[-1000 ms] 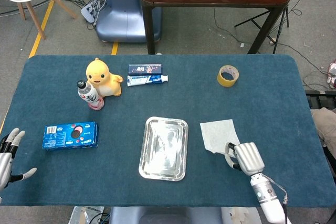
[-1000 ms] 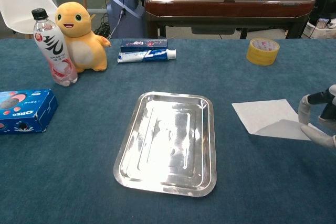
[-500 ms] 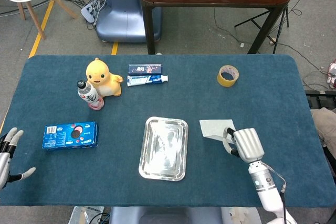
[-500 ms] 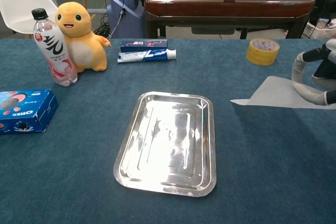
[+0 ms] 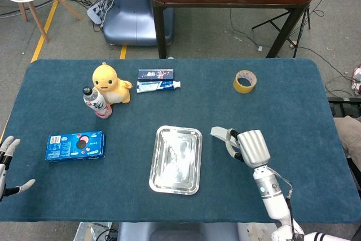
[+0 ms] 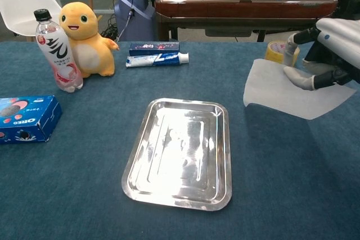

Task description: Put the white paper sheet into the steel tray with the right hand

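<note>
One white paper sheet (image 6: 275,91) (pinched) in the right hand (image 6: 329,49), off the table.

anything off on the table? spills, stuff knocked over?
Nothing stands out. The water bottle and yellow plush toy stand upright, the steel tray lies flat and empty, and the right hand holds the white paper sheet lifted off the table.

The steel tray (image 6: 178,153) lies mid-worktop (image 6: 270,195). The right hand (image 6: 329,49) holds the paper sheet (image 6: 281,91) above the worktop, right of the tray. Bottle (image 6: 55,51), toy (image 6: 85,37) and toothpaste (image 6: 157,58) stand behind-left.
</note>
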`<move>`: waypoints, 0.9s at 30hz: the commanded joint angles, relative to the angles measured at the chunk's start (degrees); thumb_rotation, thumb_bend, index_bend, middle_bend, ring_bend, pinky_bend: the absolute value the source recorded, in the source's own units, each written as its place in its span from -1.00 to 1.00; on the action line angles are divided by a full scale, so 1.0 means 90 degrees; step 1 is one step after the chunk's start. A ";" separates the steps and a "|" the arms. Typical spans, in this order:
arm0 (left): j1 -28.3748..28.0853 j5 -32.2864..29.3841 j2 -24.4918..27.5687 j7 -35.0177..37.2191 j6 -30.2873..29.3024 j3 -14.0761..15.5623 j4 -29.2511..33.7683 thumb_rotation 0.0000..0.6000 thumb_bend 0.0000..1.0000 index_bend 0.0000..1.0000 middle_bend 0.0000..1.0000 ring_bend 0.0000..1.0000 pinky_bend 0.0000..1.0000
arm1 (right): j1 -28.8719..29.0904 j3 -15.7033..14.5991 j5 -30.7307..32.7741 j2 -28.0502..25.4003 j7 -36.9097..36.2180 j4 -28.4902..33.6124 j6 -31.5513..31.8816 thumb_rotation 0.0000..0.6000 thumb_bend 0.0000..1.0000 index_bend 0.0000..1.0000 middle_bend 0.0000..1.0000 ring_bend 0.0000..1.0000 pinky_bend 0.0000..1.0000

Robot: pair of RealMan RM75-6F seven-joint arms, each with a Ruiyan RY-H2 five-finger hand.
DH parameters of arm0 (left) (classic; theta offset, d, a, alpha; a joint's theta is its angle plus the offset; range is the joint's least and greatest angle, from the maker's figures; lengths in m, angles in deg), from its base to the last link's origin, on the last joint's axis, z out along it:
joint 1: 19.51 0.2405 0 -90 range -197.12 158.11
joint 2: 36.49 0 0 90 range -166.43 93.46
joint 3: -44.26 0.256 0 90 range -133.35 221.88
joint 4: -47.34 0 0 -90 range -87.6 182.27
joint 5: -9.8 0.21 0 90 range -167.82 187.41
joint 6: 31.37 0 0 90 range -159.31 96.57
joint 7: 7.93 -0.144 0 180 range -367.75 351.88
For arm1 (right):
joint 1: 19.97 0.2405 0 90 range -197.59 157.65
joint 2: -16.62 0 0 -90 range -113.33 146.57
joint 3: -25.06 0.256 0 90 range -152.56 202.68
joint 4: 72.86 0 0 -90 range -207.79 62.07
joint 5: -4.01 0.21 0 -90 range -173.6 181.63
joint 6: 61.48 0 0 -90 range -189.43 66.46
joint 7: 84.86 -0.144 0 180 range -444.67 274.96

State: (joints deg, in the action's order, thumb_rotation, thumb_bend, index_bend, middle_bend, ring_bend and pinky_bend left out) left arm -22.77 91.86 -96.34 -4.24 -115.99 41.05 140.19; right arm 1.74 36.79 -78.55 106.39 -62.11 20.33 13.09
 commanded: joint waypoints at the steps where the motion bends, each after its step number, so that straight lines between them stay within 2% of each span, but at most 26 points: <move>1: 0.0006 -0.0002 0.0010 0.0016 -0.0010 -0.0008 -0.0006 1.00 -0.86 -0.87 -0.95 -0.96 -0.18 | 0.0156 0.0151 0.0097 0.0163 0.0158 -0.0001 0.0016 1.00 0.03 0.16 1.00 1.00 1.00; 16: 0.0053 -0.0033 0.0078 0.0111 -0.0102 -0.0058 0.0006 1.00 -0.86 -0.85 -0.94 -0.96 -0.18 | 0.0940 0.0515 0.0254 0.0563 0.0467 -0.0226 -0.0372 1.00 0.03 0.19 1.00 1.00 1.00; 27: 0.0105 -0.0063 0.0162 0.0207 -0.0184 -0.0098 0.0025 1.00 -0.86 -0.84 -0.94 -0.96 -0.18 | 0.1509 0.0530 0.0068 0.0949 0.0415 -0.0570 -0.0590 1.00 0.03 0.20 1.00 1.00 1.00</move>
State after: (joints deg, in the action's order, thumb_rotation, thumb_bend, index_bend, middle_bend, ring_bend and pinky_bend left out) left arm -21.83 91.30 -94.88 -2.38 -117.65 40.17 140.41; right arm 15.03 41.52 -77.78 114.67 -58.34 15.37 7.99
